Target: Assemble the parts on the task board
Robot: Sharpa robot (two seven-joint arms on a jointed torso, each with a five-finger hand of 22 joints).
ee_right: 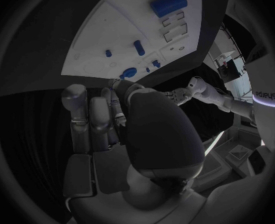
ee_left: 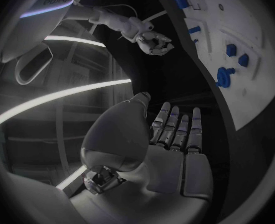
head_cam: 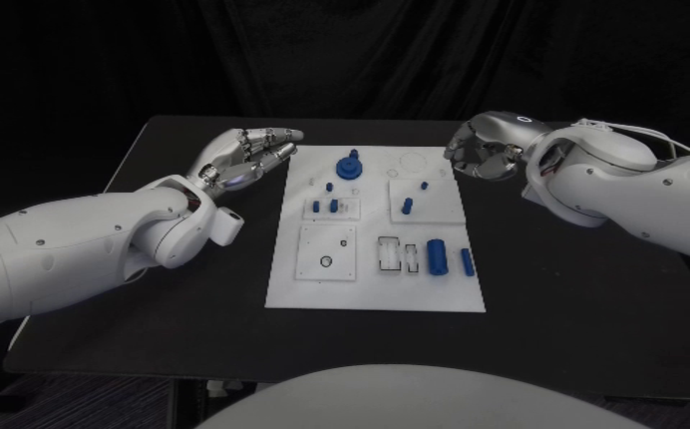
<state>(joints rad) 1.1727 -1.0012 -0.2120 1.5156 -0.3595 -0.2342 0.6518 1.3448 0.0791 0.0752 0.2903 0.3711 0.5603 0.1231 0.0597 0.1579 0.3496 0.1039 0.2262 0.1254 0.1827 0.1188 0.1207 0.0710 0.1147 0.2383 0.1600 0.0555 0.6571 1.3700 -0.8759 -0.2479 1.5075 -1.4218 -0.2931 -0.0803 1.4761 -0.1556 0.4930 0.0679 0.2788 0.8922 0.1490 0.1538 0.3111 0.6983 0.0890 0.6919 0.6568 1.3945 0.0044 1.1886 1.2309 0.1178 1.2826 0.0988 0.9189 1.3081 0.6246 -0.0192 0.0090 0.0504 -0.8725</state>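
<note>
White task board [head_cam: 377,289] at the centre of the black surface [head_cam: 172,329], blue parts [head_cam: 436,256] on it. Left hand [head_cam: 247,160] at 10 o'clock, fingers [head_cam: 273,137] spread, empty. Right hand [head_cam: 487,147] at 2 o'clock, curled, holding nothing.

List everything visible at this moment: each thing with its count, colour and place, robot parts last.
task board: one, white, middle of the black table, between the two hands.
table: one, black, under the board.
round knobbed part: one, blue, far end of the board near its middle.
small parts: a few, blue, on the board's left middle plate.
peg parts: two, blue, on the right middle plate.
cylinder parts: two, blue, lying at the board's near right, the slimmer one nearest the edge.
left robot hand: one, silver, fingers extended, holding nothing, off the board's far left corner.
right robot hand: one, silver, fingers curled in, nothing in them, off the board's far right corner.
</note>
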